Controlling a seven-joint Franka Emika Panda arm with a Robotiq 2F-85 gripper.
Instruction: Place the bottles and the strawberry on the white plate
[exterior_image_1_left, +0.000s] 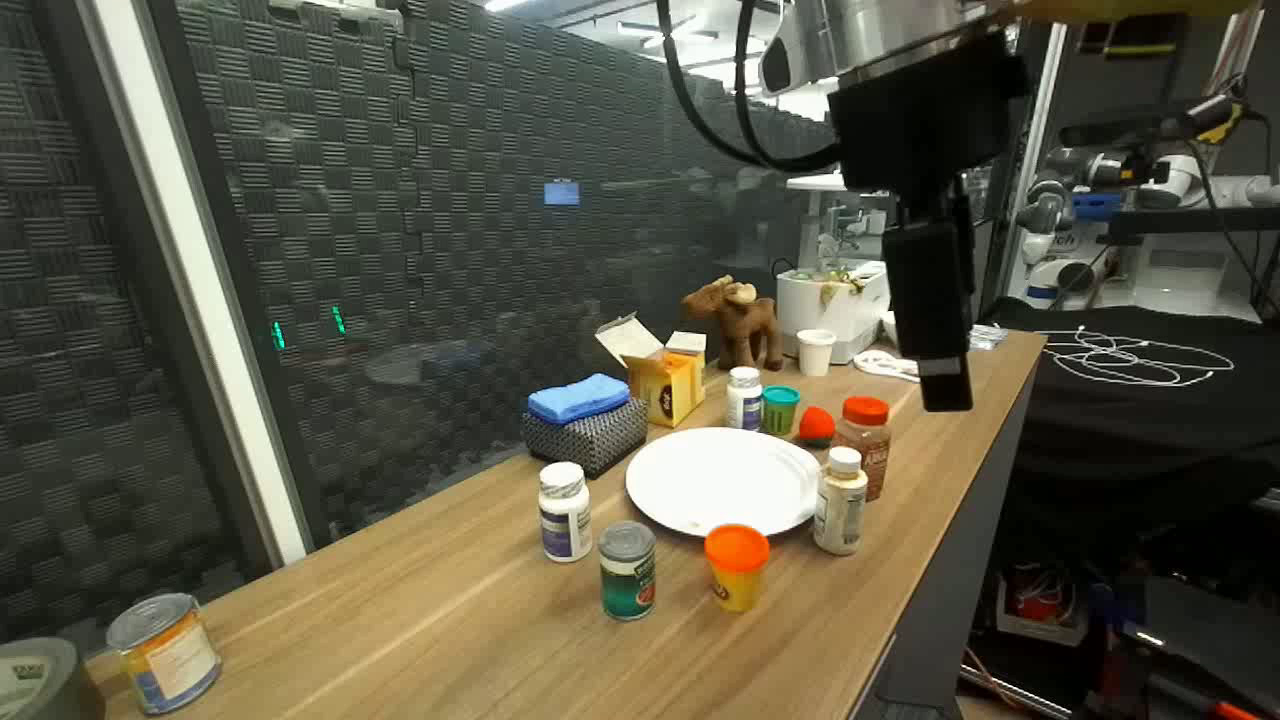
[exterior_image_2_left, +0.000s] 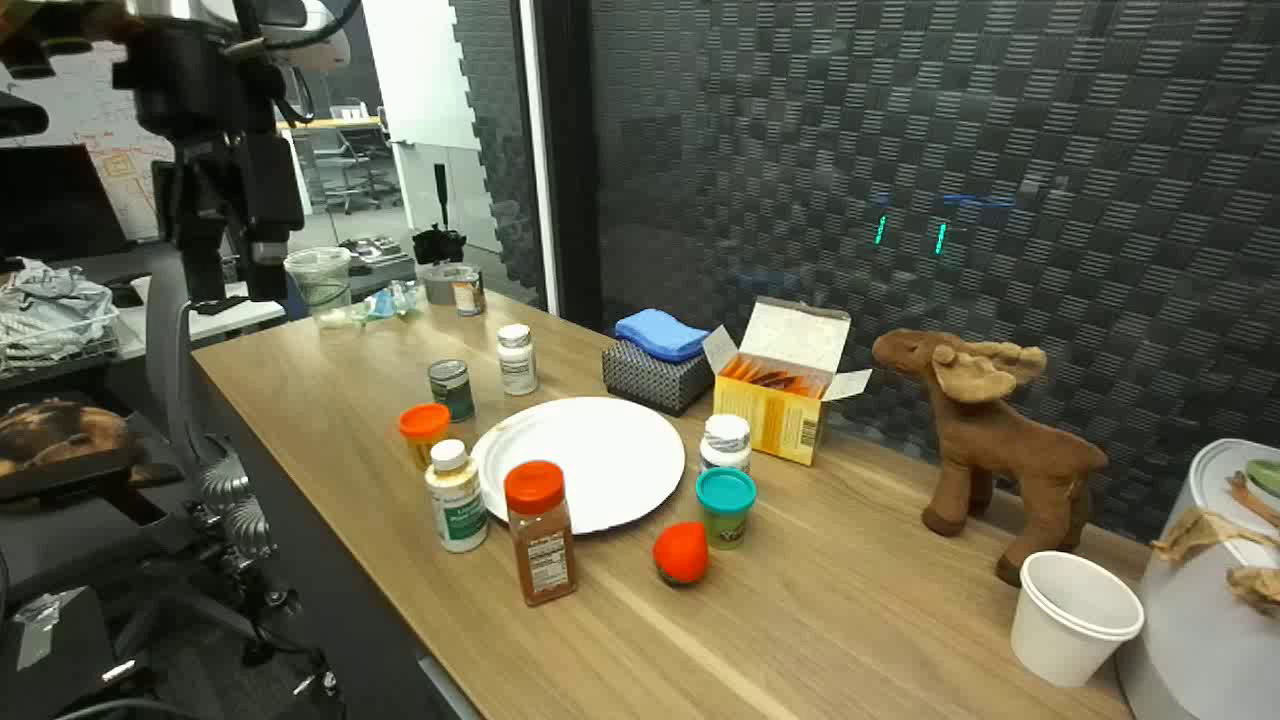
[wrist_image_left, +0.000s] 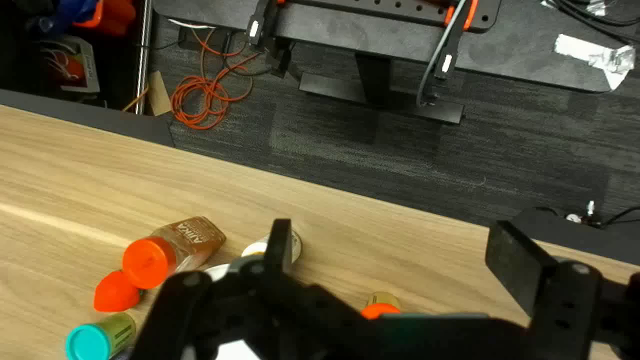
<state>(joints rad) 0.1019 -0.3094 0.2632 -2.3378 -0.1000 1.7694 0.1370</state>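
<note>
My gripper (wrist_image_left: 392, 252) covers most of the white plate (wrist_image_left: 235, 351) in the wrist view, plus parts of the cream bottle (wrist_image_left: 296, 246) and orange-lidded tub (wrist_image_left: 381, 307) beside it. In an exterior view, I lose the base of a white bottle (exterior_image_2_left: 725, 442) behind the teal-lidded tub (exterior_image_2_left: 727, 512); well apart from the plate, an exterior view's edge crops the tape roll (exterior_image_1_left: 62, 675).

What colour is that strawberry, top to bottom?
The strawberry is orange-red, dark at the bottom; it shows best in an exterior view.
</note>
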